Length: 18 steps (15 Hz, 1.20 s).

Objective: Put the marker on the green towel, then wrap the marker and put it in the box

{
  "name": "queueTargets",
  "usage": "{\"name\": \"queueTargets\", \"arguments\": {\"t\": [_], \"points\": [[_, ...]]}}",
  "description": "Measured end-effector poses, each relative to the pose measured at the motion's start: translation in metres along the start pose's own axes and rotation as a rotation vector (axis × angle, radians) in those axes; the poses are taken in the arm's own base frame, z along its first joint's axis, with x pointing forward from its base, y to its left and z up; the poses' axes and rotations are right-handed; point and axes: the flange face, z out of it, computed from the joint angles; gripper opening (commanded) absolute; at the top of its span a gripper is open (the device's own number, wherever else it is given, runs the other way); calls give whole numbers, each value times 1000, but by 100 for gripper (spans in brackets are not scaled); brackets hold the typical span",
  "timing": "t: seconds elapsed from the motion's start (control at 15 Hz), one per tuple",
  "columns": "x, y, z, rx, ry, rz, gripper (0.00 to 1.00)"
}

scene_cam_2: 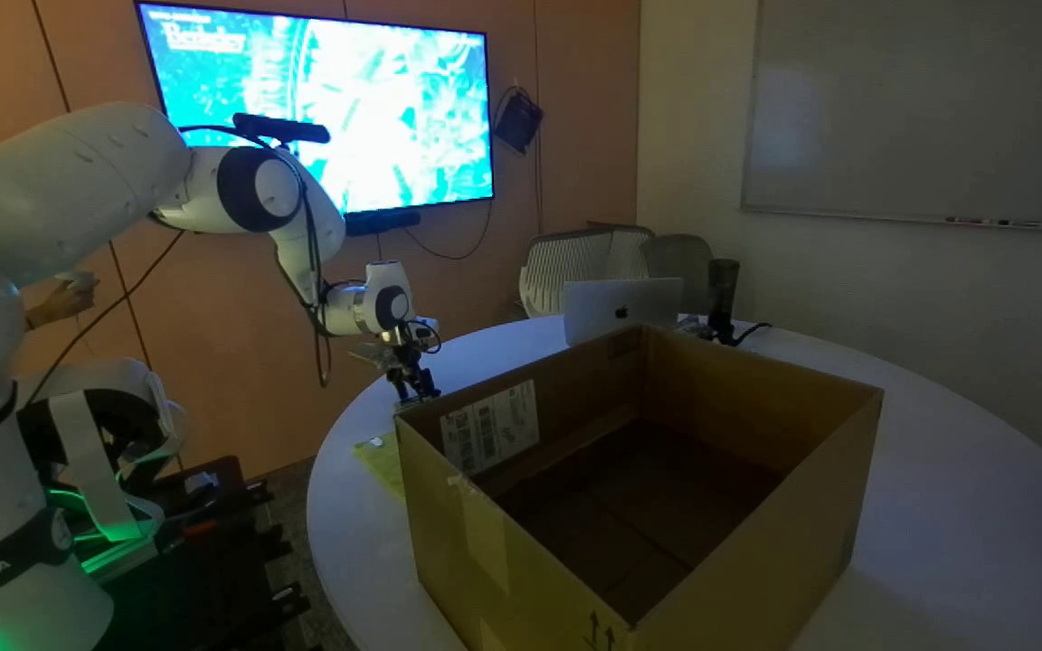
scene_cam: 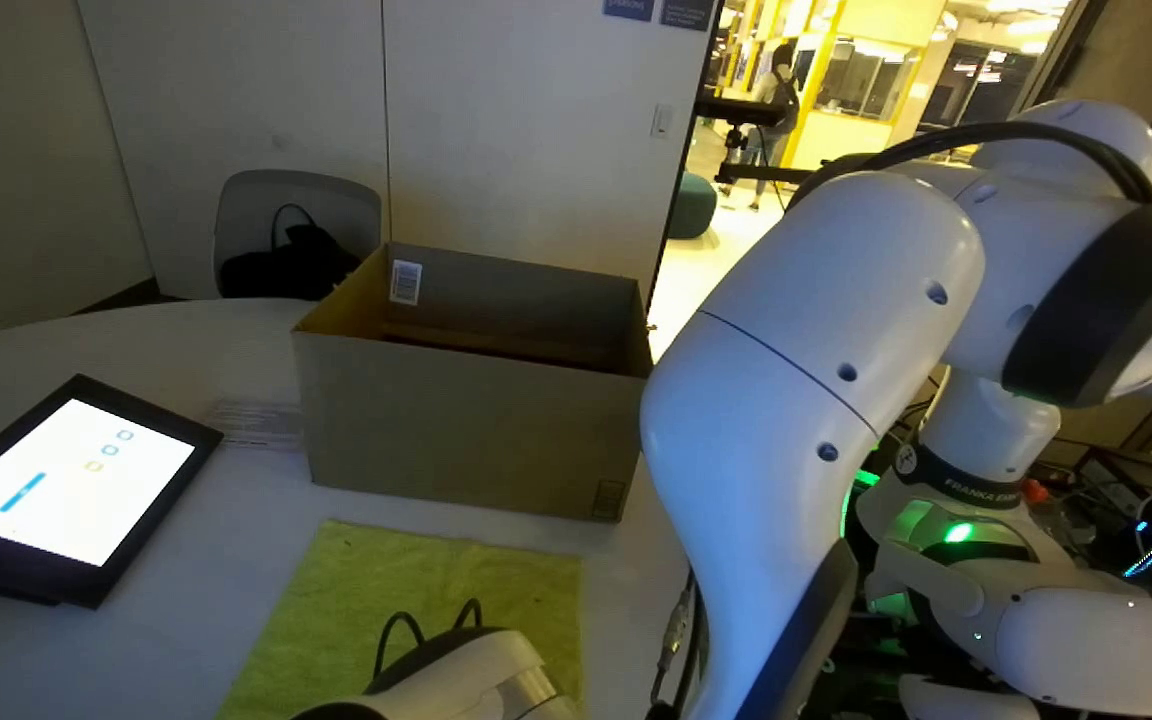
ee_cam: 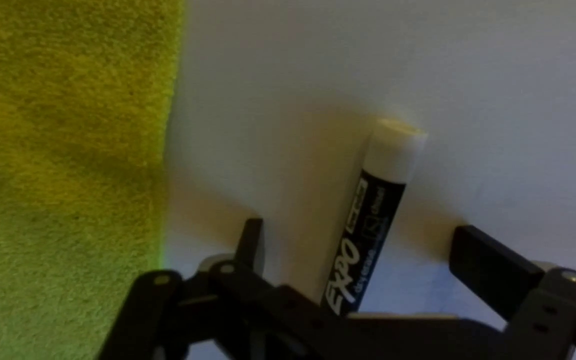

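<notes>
Marker (ee_cam: 372, 220) lies beside the towel (ee_cam: 68, 165), unheld between wide-set fingers (ee_cam: 490, 272); moving it over, wrapping and putting it in the box (scene_cam: 466, 430) all remain.

marker (ee_cam: 368, 235) on table (ee_cam: 493, 75), right of towel (ee_cam: 68, 150) in wrist view, gap between them. fingers of the gripper (ee_cam: 360, 245) sit either side of marker, not touching its visible part. in an exterior view: box (scene_cam: 471, 430) on table just behind towel, tablet (scene_cam: 76, 490) left of both, chair (scene_cam: 236, 205) with bag (scene_cam: 286, 268) on it behind table. in an exterior view: laptop (scene_cam_2: 620, 307) beyond box, screen (scene_cam_2: 403, 99) behind arm (scene_cam_2: 78, 181).
</notes>
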Motion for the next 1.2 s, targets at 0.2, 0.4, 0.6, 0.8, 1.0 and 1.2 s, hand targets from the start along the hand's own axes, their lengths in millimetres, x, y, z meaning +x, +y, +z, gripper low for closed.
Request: {"name": "queueTargets", "arguments": {"t": [0.2,0.4,0.6,0.8,1.0,1.2], "points": [[3,1,-3,-13,-11,-14,38],[6,1,-6,-23,-23,-42,13],[7,-1,-9,-29,-32,-60,3],[7,-1,-9,-34,-40,-67,5],[6,0,-9,-42,-54,-73,5],[8,3,-12,-47,-60,-69,5]]}}
